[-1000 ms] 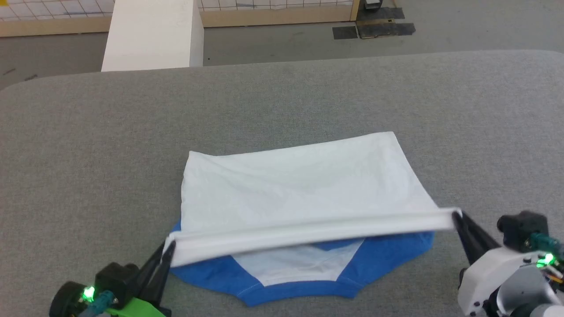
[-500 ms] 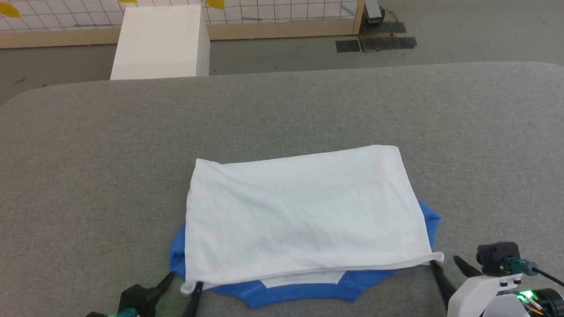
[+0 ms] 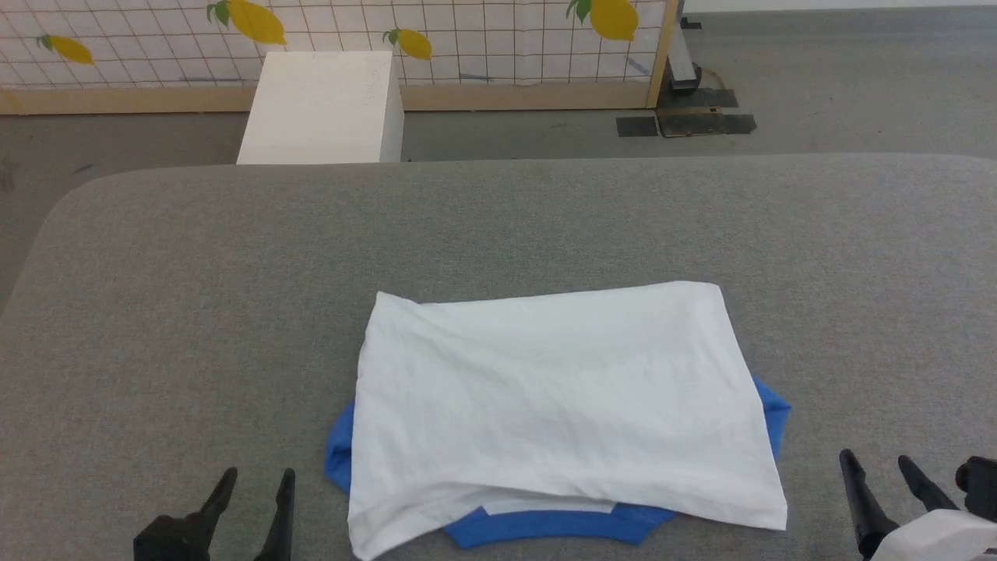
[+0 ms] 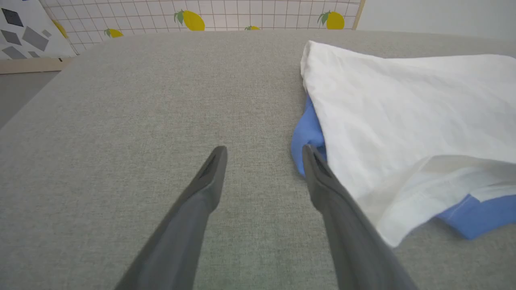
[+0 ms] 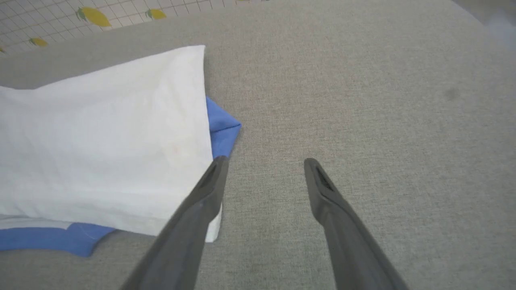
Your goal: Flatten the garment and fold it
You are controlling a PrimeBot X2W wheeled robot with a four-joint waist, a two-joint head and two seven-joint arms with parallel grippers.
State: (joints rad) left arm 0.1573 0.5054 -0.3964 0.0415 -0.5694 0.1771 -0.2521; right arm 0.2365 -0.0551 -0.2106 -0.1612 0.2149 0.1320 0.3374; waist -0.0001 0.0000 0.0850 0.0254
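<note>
A wide grey fabric-covered table (image 3: 545, 218) with rounded far corners is carrying the garment (image 3: 561, 389), which is lying folded toward its near side, the rumpled white body spreading on top and blue fabric peeking out from under it at the left, right and near edges.

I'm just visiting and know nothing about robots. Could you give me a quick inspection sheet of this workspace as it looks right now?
Surface: grey fabric-covered table with rounded far corners.
Job's things: garment lies folded over, white layer on top, lightly wrinkled, with blue peeking out at both sides and the near edge.
Clutter: nothing seen.
Grippers: left gripper and right gripper are both open, holding nothing, flanking the garment's near edge.
Cables: nothing seen.
Surroundings: white block, lemon-printed grid panel, dark mats on the grey floor.
</note>
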